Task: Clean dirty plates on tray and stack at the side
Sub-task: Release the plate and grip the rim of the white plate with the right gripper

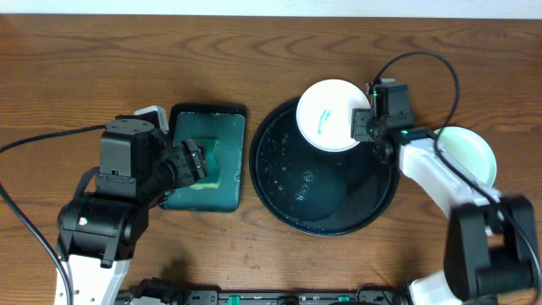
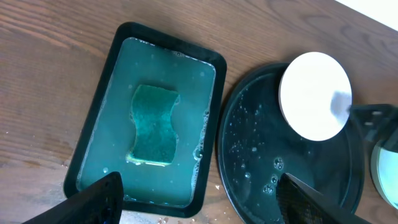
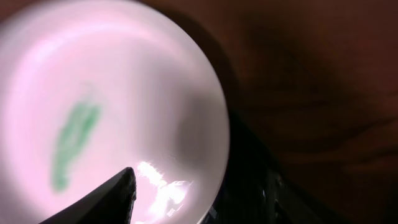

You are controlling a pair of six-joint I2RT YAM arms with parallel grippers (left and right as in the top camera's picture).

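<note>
Our right tool [image 1: 364, 127] at the smeared plate [image 1: 330, 110], tray [image 1: 339, 207] far rim.
We cannot tell its grip; left tool [image 2: 199, 180] stands spread.

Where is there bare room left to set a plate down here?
The black tray is bare below the smeared plate. Open wood lies beyond the sponge tray. Crowded right: the side plate and right arm.
</note>
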